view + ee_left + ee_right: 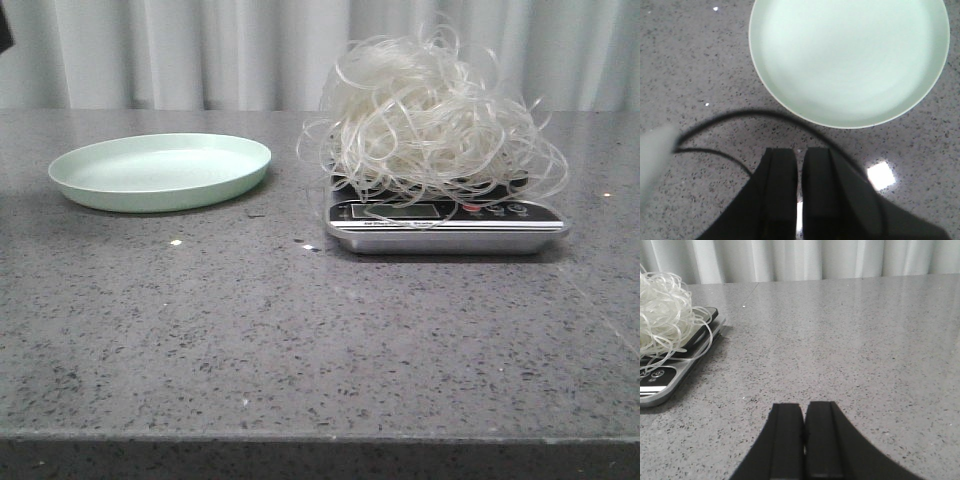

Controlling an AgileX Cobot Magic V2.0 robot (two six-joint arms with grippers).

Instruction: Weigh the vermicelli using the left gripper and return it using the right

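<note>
The loose tangle of thin, translucent whitish vermicelli strands point(432, 120) sat heaped on a flat silver digital kitchen scale with a black display panel point(445, 225), stray loops spilling over its sides and front. The scale stood toward the far right of the grey speckled stone bench point(300, 340). Well apart from it, toward the far left edge, lay a pale mint-green round plate point(160, 172), bare inside. The left gripper point(799, 165) hung above the bench just beside the plate's rim, its black jaws clenched on nothing. The right gripper point(804, 415) hovered over bare bench off to the scale's side, its jaws likewise pressed together and holding nothing.
</note>
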